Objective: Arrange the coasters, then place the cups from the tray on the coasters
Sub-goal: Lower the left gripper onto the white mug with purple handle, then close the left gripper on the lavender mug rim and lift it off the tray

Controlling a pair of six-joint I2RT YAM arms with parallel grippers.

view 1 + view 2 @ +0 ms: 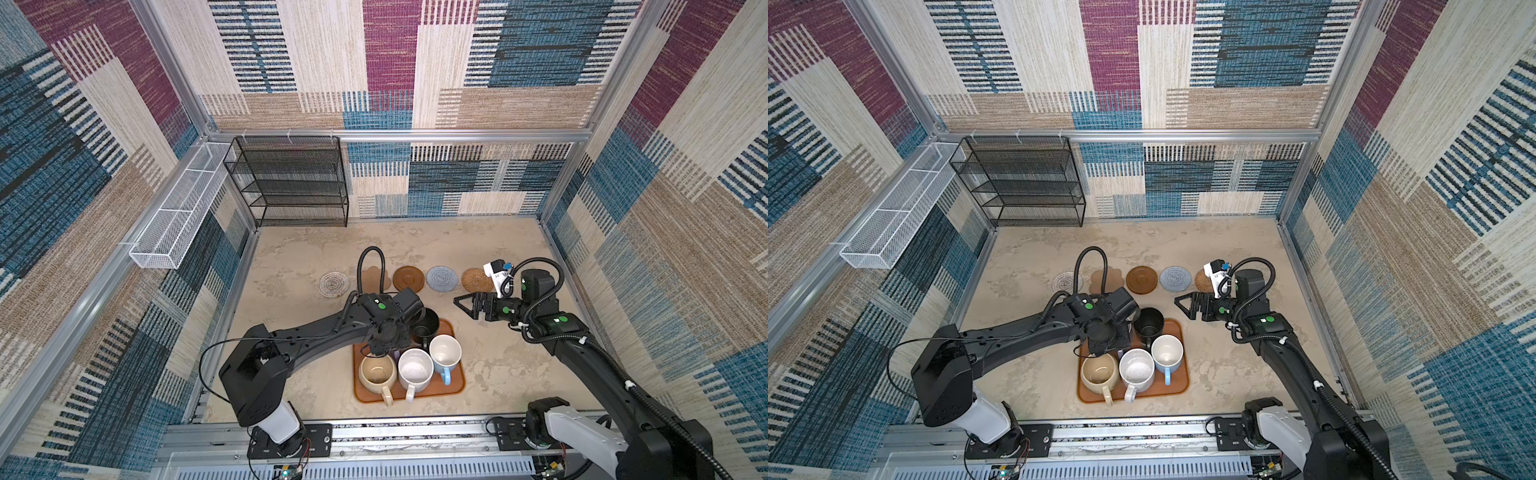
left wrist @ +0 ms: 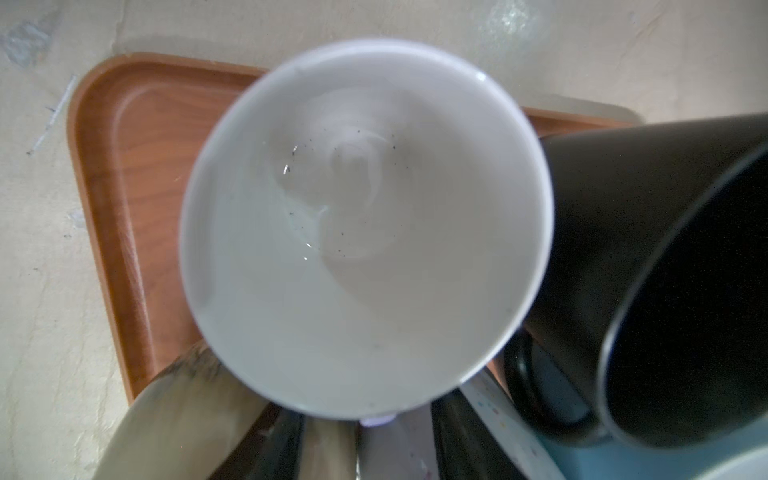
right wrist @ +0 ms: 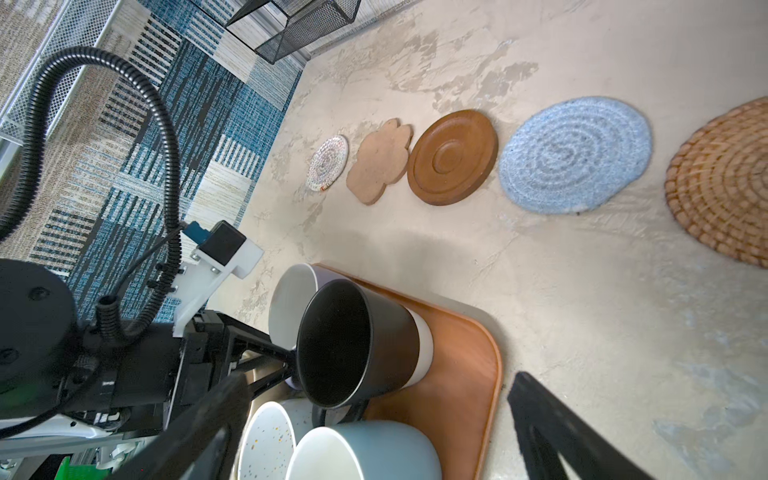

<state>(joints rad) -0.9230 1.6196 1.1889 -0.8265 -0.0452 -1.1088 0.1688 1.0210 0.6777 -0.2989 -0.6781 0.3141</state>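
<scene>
Since the coasters (image 1: pixel 408 278) are already laid in a row across the middle of the worktop, their arranging can be judged done. No cup has been set on any of them yet. All five cups are found on the tray (image 1: pixel 451 384) near the front edge. The left hand (image 2: pixel 365 440) is lowered over the lavender cup (image 2: pixel 365 228) at the tray's back left corner, close beside the black cup (image 1: pixel 426 326). Its fingers (image 2: pixel 270 440) are seen flanking one side of the rim, but the cup is not yet pinched. The right hand (image 1: pixel 464 306) is held spread wide and empty above bare worktop, just beyond the tray's back right corner. Five placements are left, and the lavender cup is judged likeliest to go first.
</scene>
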